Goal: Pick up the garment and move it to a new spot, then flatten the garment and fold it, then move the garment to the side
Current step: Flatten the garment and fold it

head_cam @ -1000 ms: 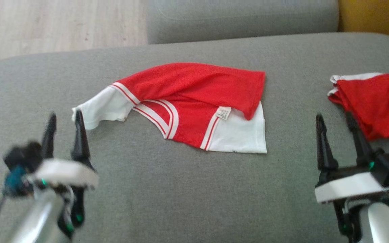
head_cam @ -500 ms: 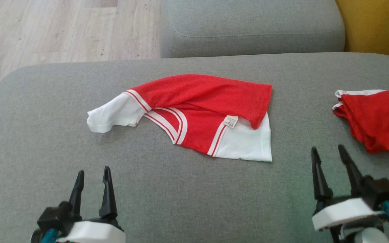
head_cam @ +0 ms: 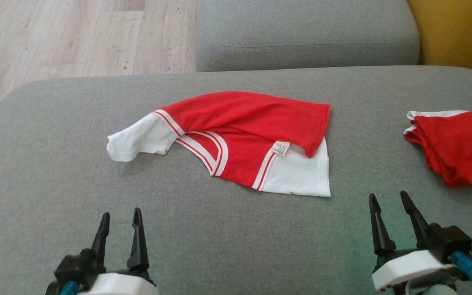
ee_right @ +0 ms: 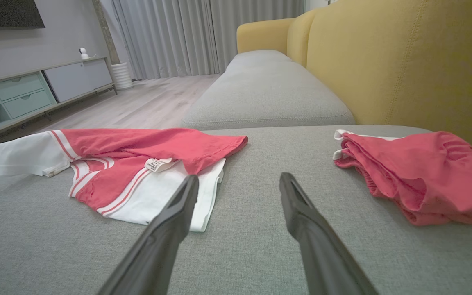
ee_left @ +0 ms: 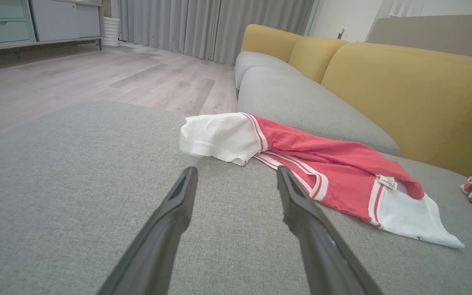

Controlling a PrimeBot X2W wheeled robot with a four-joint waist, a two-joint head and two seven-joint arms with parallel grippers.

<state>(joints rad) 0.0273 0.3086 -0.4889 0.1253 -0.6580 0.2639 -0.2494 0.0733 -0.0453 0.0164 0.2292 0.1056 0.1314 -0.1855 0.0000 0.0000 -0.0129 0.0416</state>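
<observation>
While the red-and-white garment is lying loosely half-folded in the middle of the grey cushion, one white sleeve poking out to the left and a little tag showing, both grippers are sitting clear of it. Left gripper is hovering nearer the robot, well short of that sleeve, fingers spread and gripping nothing. Right gripper is hanging near the garment's white lower-right corner, fingers spread apart too, empty. Further right, a bunched-up red piece of clothing is lying on the same cushion, with the yellow backrest sitting behind it.
</observation>
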